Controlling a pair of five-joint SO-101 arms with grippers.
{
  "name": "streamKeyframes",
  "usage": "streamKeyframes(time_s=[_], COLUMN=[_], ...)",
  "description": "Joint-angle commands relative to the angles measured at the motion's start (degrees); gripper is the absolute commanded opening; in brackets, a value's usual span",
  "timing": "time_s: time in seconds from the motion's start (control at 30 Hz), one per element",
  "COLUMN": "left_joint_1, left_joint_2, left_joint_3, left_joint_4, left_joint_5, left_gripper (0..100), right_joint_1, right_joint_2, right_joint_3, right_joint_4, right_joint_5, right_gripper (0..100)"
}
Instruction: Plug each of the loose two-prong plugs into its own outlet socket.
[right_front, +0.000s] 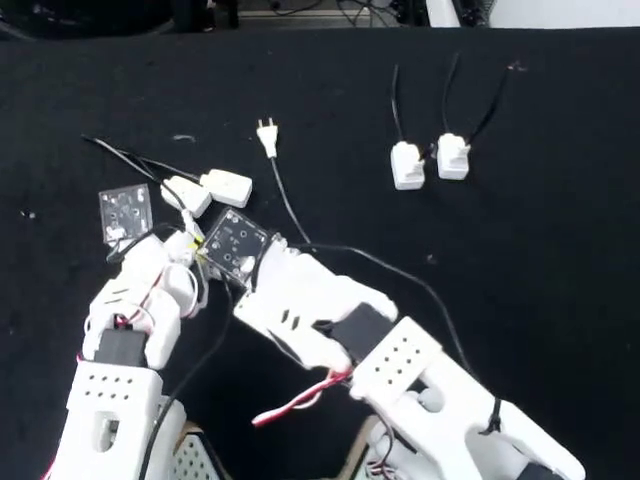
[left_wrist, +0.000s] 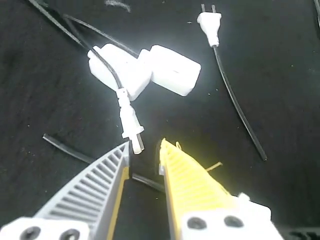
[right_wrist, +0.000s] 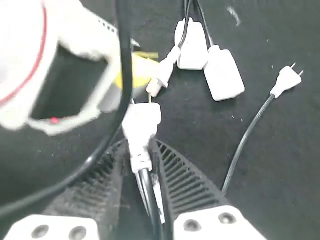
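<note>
Plug one (right_wrist: 142, 124) is clamped in the right gripper (right_wrist: 141, 145), above the black surface (right_front: 560, 300). The left gripper (left_wrist: 145, 145) is held slightly open, with the prongs of plug two (left_wrist: 129, 117) seen at its mouth. Plug three (right_front: 267, 135) is found lying loose, well apart from both.

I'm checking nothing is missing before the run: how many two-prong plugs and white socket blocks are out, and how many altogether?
two-prong plugs: 3
white socket blocks: 4
Total: 7
</note>
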Motion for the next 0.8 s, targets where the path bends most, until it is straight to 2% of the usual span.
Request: streamKeyframes(time_s=[0.0,0.63,0.77], left_joint_1=[1.4,1.4,1.5], left_joint_2=[-1.0,-1.0,-1.0], left_joint_3=[-0.6,0.8,2.6], left_joint_4=[-1.1,-1.2,-3.5], left_joint_5=[-1.1,-1.3,-1.3], left_gripper=[11,11,11], right_joint_1=[-4.5,-4.9,-4.9], right_joint_2=[-2.1,-2.2,-4.4], right_joint_3=[-0.3,-0.7,-0.2], right_joint_4=[-2.3,-4.0,-4.0], right_joint_5=[-0.5,-1.2,-2.5], right_gripper=[1.1,1.1,1.1])
